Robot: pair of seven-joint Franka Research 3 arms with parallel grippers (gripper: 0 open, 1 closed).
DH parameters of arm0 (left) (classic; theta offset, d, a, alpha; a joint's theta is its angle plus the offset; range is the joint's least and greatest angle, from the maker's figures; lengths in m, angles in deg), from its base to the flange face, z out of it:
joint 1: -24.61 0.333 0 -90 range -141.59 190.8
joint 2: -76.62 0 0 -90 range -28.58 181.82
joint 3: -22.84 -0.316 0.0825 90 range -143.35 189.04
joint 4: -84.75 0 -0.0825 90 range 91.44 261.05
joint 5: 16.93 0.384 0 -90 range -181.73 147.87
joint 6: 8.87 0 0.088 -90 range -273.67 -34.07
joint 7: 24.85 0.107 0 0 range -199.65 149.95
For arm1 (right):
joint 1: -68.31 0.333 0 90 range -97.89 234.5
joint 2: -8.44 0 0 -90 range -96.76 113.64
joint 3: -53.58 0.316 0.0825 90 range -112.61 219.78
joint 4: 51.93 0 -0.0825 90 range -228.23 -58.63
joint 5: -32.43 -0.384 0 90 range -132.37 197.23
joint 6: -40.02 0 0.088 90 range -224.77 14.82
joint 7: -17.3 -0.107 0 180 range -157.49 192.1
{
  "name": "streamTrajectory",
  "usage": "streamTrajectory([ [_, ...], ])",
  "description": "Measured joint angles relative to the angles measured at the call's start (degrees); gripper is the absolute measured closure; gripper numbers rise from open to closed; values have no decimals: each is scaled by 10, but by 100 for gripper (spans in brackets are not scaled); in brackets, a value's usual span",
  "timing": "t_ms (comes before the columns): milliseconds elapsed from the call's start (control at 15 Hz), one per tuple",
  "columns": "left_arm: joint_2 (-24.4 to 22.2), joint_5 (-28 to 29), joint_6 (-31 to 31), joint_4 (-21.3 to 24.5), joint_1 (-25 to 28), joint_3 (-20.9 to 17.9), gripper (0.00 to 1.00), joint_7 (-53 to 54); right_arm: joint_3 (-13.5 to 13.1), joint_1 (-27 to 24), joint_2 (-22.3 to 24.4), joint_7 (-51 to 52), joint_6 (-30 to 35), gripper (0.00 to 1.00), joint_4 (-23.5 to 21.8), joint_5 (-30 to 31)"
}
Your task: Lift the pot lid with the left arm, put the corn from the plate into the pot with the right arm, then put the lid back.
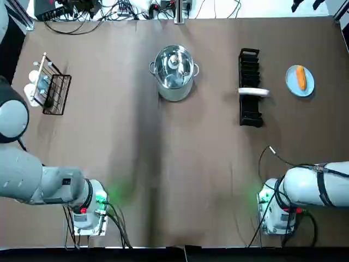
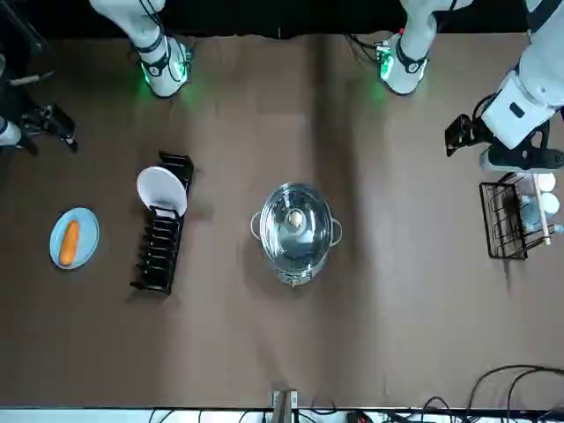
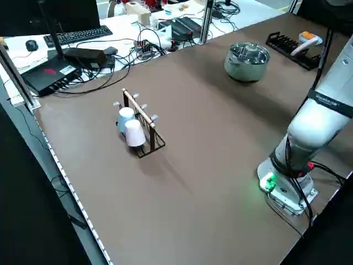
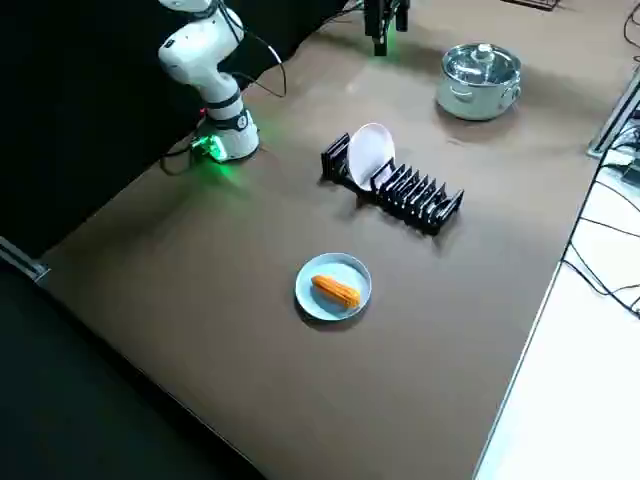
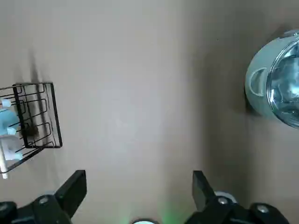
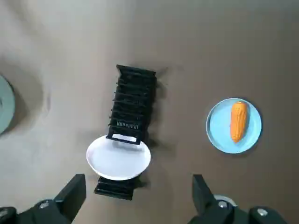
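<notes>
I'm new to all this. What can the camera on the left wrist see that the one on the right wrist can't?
Only the left wrist view shows the pot clearly and a wire rack holding cups. Only the right wrist view shows the corn on its blue plate, and a black dish rack with one white plate. A grey curve at its edge is the pot. Both show the brown table and an open, empty gripper: the left gripper and the right gripper.
</notes>
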Motion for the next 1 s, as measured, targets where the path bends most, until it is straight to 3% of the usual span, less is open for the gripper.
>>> streamTrajectory([
  [467, 6, -1, -5, 6, -1, -1, 0, -7, 3, 1, -6, 31, 41, 0, 10, 14],
  [733, 20, -2, -7, 9, -33, 5, 0, -53, 1, -11, -11, 37, 53, 0, 10, 15],
  [1000, 38, -6, -8, 10, -72, 18, 0, -102, -2, -38, -67, 41, 54, 0, 8, 15],
])
